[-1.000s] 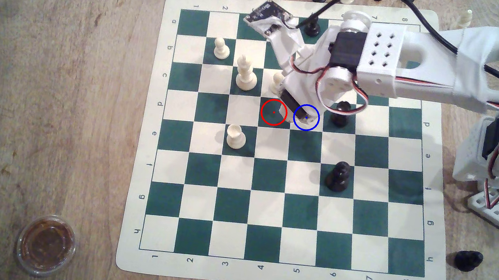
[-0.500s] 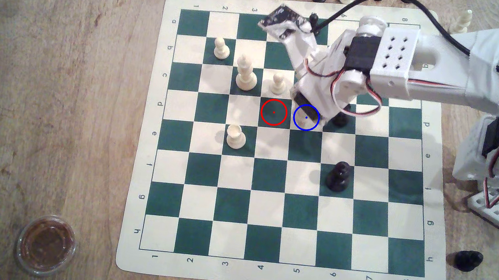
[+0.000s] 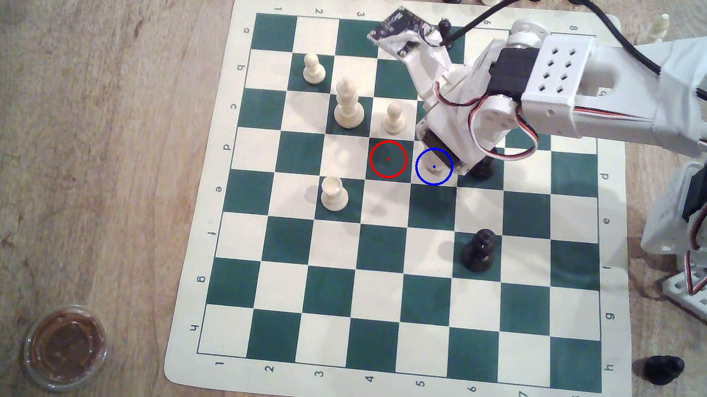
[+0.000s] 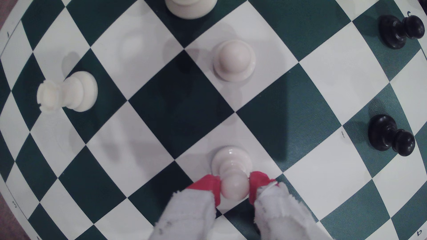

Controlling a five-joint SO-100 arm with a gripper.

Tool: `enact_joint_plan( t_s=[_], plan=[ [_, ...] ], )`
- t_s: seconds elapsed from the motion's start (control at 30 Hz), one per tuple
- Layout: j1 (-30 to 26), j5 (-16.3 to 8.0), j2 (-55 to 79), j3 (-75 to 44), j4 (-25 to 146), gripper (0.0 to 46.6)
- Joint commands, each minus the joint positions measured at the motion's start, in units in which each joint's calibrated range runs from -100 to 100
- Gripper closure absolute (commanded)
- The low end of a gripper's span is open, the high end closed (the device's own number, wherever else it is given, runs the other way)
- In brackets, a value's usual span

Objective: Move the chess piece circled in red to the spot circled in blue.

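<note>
Clamped by its red pads (image 4: 209, 185) on the head of the chess piece (image 4: 232, 170), the claw (image 4: 234, 188) is being held over the spot (image 3: 425, 175), where the pawn could be toppled if dragged sideways during release.

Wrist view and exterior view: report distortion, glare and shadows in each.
Wrist view: strong fisheye, the board lines bow outward; a small highlight on the pawn between the red fingertips; soft multiple shadows around pieces. Exterior view: lines straight, slightly soft, the arm's faint shadow near the blue-ringed square.
</note>
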Motion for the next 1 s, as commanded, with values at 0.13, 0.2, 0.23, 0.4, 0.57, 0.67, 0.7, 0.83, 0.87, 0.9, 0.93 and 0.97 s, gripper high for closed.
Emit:
enact_joint_plan(
  t_s=[0.13,0.2,0.23,0.4,0.57,0.67,0.7,0.83,0.87,0.9,0.93,0.97],
  plan=[
    [-0.3,0.3,-0.2,-1.4,-0.1,39.5],
    [0.1,0.4,-0.2,-1.5,-0.1,31.3],
    [0.2,0.4,-0.5,-1.4,-0.1,27.8],
    [0.2,0.0,-4.0,-0.4,0.5,16.9],
    [-0.1,0.1,-9.0,-0.4,3.5,16.2],
    [-0.6,1.3,-15.2,0.6,7.9,15.8],
    [-0.7,1.5,-16.7,1.2,7.9,15.7],
    [-0.9,2.2,-22.5,4.7,8.1,15.3],
    [-1.0,2.5,-24.0,6.0,8.1,15.3],
    [-1.9,2.8,-27.0,8.8,8.0,15.6],
    [-2.5,3.0,-29.1,10.8,7.6,15.7],
    [-3.2,3.4,-32.0,13.8,6.6,15.7]
  ],
)
